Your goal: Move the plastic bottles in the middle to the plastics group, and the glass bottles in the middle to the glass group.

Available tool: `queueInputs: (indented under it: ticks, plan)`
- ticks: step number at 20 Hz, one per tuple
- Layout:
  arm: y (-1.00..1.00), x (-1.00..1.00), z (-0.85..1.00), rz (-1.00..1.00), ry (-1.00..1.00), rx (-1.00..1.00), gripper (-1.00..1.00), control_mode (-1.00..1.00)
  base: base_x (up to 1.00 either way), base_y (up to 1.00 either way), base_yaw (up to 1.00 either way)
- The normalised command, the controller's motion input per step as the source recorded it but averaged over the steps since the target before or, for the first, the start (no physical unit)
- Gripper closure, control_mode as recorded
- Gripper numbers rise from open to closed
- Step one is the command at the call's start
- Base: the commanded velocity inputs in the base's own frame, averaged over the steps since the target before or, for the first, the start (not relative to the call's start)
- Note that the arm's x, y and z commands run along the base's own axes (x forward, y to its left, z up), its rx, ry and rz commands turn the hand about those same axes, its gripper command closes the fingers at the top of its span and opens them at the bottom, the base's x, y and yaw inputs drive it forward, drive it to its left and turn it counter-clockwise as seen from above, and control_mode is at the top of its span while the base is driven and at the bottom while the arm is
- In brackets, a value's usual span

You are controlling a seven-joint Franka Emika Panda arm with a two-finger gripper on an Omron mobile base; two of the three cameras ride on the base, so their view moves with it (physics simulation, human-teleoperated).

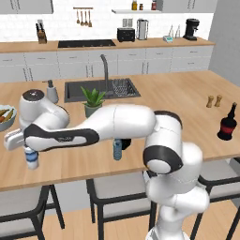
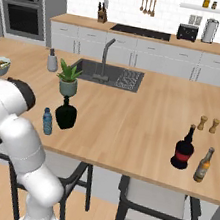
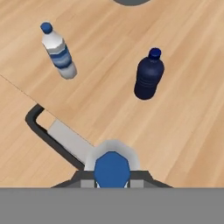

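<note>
Hand [image 3: 111,181] pinched shut on small clear plastic bottle w/ blue cap [image 3: 111,168], upright over wooden table [image 3: 188,127]. Dark navy plastic bottle [image 3: 149,74] stood at 1 o'clock; clear blue-banded bottle [image 3: 57,51] at 11, apart.

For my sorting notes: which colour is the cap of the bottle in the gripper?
Blue; the bottle below it is pale. The hand view shows it best.

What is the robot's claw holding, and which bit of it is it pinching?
The claw is holding a small plastic bottle by its top, around the neck just under the blue cap.
</note>
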Motion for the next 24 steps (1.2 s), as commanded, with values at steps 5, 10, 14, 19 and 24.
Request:
queueInputs:
  ticks: [5,10,14,19,24]
  plan:
    - [0.00,0.04,-0.49,0.00,0.00,0.00,1.00,-1.00,0.00,0.00,0.00]
    - [0.05,0.02,-0.22,0.00,0.00,0.00,1.00,-1.00,0.00,0.00,0.00]
    - [0.00,0.08,-0.18,0.00,0.00,0.00,1.00,-1.00,0.00,0.00,0.00]
    - [0.01,0.02,-0.23,0.00,0.00,0.00,1.00,-1.00,0.00,0.00,0.00]
    - [0.00,0.00,-0.18,0.00,0.00,0.00,1.00,-1.00,0.00,0.00,0.00]
